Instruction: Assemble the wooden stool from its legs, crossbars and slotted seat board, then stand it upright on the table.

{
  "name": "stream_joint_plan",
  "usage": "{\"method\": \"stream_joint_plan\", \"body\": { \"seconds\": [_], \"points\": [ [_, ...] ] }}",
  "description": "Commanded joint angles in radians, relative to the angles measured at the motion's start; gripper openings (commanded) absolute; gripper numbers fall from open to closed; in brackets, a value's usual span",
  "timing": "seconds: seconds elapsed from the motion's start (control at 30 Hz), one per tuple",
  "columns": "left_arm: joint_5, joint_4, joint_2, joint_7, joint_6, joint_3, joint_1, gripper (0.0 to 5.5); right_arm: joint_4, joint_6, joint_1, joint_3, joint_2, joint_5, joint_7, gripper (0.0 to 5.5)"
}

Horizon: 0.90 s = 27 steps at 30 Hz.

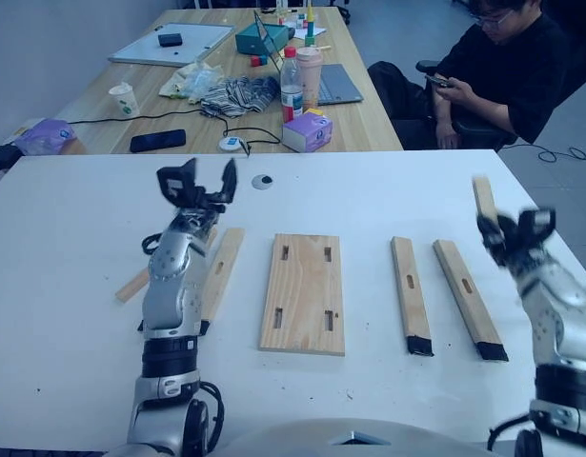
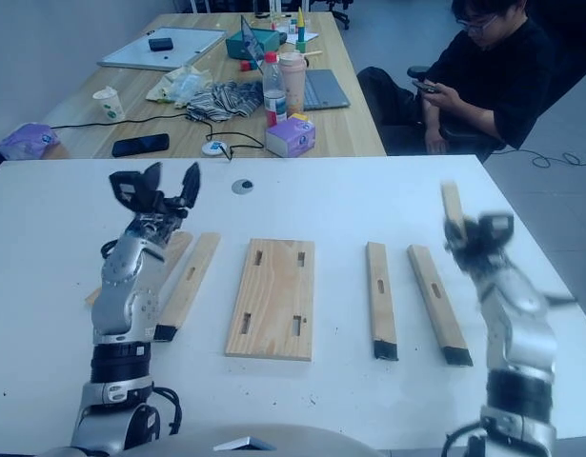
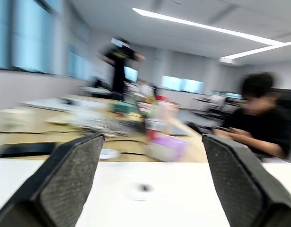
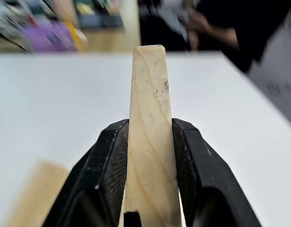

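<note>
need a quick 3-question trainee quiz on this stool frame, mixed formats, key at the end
1. True or false: the left gripper is shut.
2. How many slots show in the seat board? A two, B four, C six.
3. Which gripper holds a wooden bar?
Key: 1 false, it is open and empty; 2 B; 3 the right gripper.

The seat board is pale bare wood, matt, its grain plain to see; the legs are the same wood with black ends; the white tabletop looks smooth and matt; the black fingers have finely pebbled pads.
</note>
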Motion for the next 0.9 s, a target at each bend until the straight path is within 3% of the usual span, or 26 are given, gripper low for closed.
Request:
{"method": "stream_joint_plan", "body": {
  "seconds": [0.03,0.17,0.27,0.7,0.9],
  "points": [
    [-0.372,-0.134,0.0,-0.048,0.373,0.018,-0.057,3.79,-0.065,-0.2,-0.083,0.209,0.041,-0.084,0.108,1.31],
    [-0.828,-0.177,-0.061,0.068,0.585,0.076,-0.058,3.79,-0.066,-0.276,-0.121,0.332,0.097,-0.141,0.11,1.31],
    [-0.981,-0.183,-0.089,0.159,0.618,0.061,-0.062,3.79,-0.079,-0.281,-0.124,0.379,0.126,-0.152,0.108,1.31],
    [-1.003,-0.117,-0.079,0.292,0.533,0.043,-0.116,3.79,-0.159,-0.22,-0.101,0.446,0.157,-0.16,0.101,1.31],
    [-1.015,-0.125,-0.068,0.279,0.506,0.052,-0.12,2.94,-0.168,-0.2,-0.09,0.447,0.161,-0.161,0.099,1.31]
  ]
}}
